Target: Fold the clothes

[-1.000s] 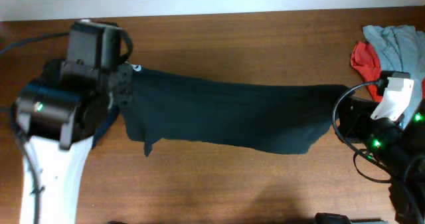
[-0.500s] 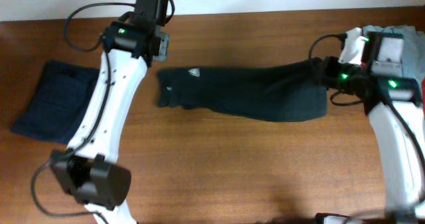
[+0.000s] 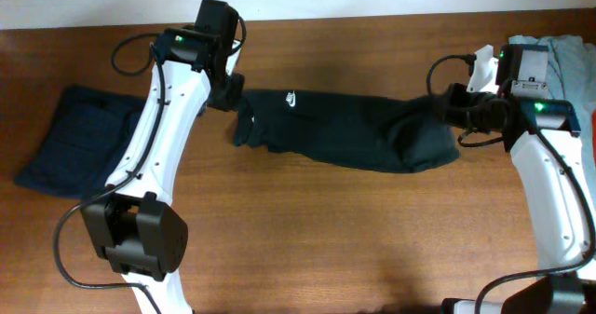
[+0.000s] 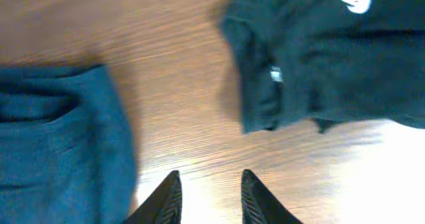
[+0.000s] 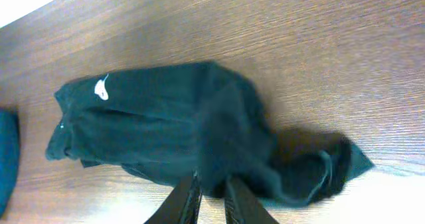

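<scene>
Stretched taut between my claws a second ago, the black T-shirt (image 3: 354, 132) now lies slack across the desk (image 3: 354, 249), with its swoosh (image 3: 291, 97) face up near the left end and its right end bunched. My left claw (image 4: 209, 199) stands parted and empty over bare wood, between the shirt's left end and a folded navy garment (image 3: 79, 142). My right claw (image 5: 211, 196) is narrow, its tips at the shirt's bunched edge; I cannot tell whether cloth sits between them.
</scene>
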You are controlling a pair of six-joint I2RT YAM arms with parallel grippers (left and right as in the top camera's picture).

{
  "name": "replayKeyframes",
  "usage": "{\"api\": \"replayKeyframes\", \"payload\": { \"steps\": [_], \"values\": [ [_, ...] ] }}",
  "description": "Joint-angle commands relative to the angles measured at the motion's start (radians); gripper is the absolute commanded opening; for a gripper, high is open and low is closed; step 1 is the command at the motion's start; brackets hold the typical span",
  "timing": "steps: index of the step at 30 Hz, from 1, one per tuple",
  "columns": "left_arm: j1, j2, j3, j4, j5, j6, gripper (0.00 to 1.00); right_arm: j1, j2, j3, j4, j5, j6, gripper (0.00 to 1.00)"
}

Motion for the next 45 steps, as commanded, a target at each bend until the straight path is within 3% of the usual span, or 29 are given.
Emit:
{"api": "replayKeyframes", "payload": {
  "steps": [1, 3, 4, 7, 15, 22, 24, 25, 33, 41, 45],
  "values": [
    [-0.001, -0.021, -0.084, 0.021, 0.114, 0.028, 0.34, -0.005, -0.022, 0.008, -0.009, 0.039, -0.006, 0.2],
    [-0.001, -0.019, -0.152, 0.058, 0.137, 0.029, 0.38, -0.005, -0.022, 0.008, -0.024, 0.04, -0.006, 0.48],
    [-0.001, -0.019, -0.19, 0.087, 0.169, 0.032, 0.39, -0.005, -0.023, 0.008, -0.031, 0.04, -0.006, 0.56],
    [-0.001, -0.019, -0.305, 0.214, 0.274, 0.088, 0.42, -0.005, -0.022, 0.008, -0.069, 0.039, -0.006, 0.6],
    [0.0, -0.017, -0.51, 0.503, 0.29, 0.088, 0.5, -0.005, -0.015, 0.006, -0.214, 0.039, -0.006, 0.68],
    [0.0, -0.017, -0.674, 0.744, 0.27, 0.088, 0.49, -0.004, 0.013, -0.055, -0.262, 0.039, -0.006, 0.71],
    [0.002, -0.017, -0.686, 0.792, 0.269, 0.109, 0.09, -0.004, 0.022, -0.086, -0.258, 0.04, -0.006, 0.71],
    [0.005, -0.019, -0.677, 0.793, 0.249, 0.112, 0.0, -0.004, 0.027, -0.102, -0.256, 0.039, -0.006, 0.72],
    [0.086, -0.078, -0.491, 0.672, 0.218, 0.049, 0.0, -0.003, 0.032, -0.217, -0.211, 0.039, 0.006, 0.66],
    [0.119, -0.179, -0.405, 0.471, 0.217, 0.031, 0.0, -0.003, 0.032, -0.478, 0.168, -0.072, 0.054, 0.51],
    [0.119, -0.193, -0.405, 0.428, 0.217, 0.031, 0.0, 0.009, 0.032, -0.573, 0.33, -0.192, 0.053, 0.56]
  ]
}}
